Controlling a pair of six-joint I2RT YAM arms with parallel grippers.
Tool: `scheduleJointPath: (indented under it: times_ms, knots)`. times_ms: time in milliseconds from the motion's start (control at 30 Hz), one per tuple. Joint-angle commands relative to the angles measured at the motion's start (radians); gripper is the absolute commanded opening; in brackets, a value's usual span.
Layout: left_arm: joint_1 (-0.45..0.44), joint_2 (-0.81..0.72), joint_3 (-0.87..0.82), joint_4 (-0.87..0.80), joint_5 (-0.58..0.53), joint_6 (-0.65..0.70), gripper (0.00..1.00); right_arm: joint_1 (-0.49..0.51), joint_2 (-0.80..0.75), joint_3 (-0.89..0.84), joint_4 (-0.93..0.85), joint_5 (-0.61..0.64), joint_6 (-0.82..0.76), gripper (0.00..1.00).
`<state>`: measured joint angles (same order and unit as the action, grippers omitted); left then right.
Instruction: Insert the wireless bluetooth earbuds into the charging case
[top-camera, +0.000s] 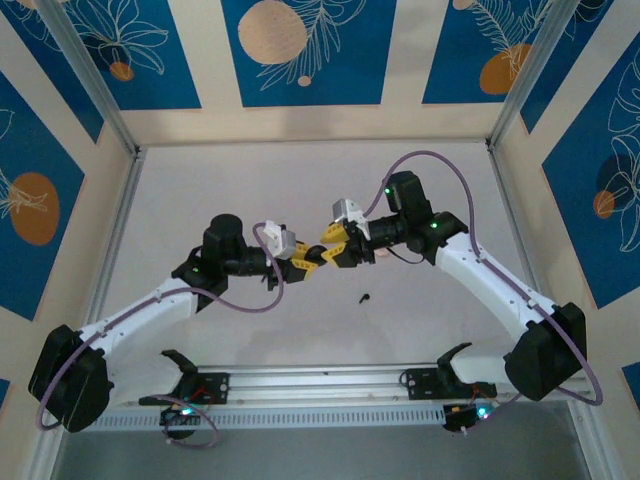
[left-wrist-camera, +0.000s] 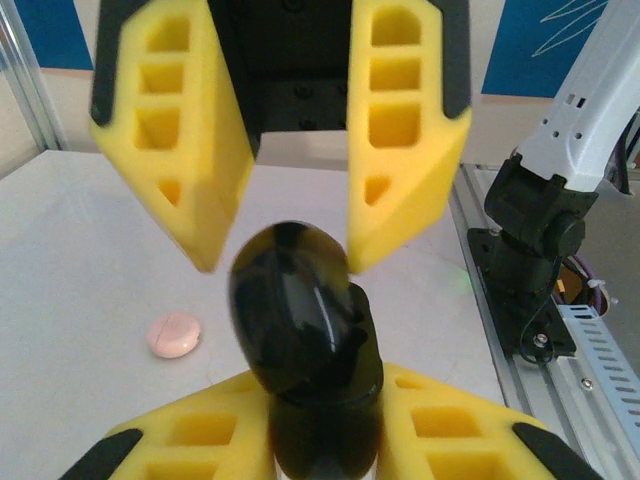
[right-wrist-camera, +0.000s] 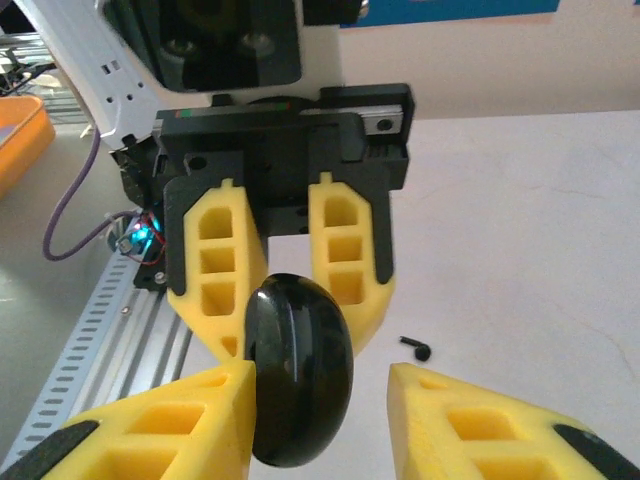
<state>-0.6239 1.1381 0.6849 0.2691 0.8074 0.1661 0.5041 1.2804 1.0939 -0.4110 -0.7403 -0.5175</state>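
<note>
The two arms meet nose to nose over the middle of the tabletop, with a glossy black charging case held up in the air between them. The left pincer is clamped on the charging case. In the left wrist view its two yellow fingers press against the lower sides of the case, and the rounded end of the case sticks out toward the other arm.

The right pincer has its jaws apart around that free end. In the right wrist view one of its fingers lies against the side of the case, while the other stands clear of it with bare tabletop showing in the gap, so it has no grip on the case. From above, the yellow fingertips of the two pincers nearly touch each other.

The black earbud lies by itself on the tabletop, stem out to one side. It sits below the case, a little toward the right arm's side, and is touched by nothing. In the top view it is a small dark speck nearer the arm bases than the pincers are.

A pink disc lies flat on the tabletop in the left wrist view, off to one side of the case and well apart from it
</note>
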Motion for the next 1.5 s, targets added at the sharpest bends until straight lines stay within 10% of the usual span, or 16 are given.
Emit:
scheduleJointPath:
  times_ms: [0, 633, 1167, 1467]
  knots:
    - [-0.007, -0.017, -0.007, 0.005, 0.029, 0.02, 0.24, -0.02, -0.025, 0.003, 0.039, 0.015, 0.035, 0.38]
    - [-0.007, -0.021, -0.078, 0.11, -0.085, -0.004, 0.25, -0.05, -0.039, 0.007, 0.056, 0.04, 0.197, 0.42]
    - [-0.029, 0.105, -0.24, 0.336, -0.19, 0.054, 0.24, -0.1, -0.07, -0.05, -0.365, 0.446, 1.059, 0.44]
    - [-0.044, 0.154, -0.253, 0.383, -0.181, 0.073, 0.24, -0.122, 0.006, -0.116, -0.515, 0.544, 1.223, 0.41]
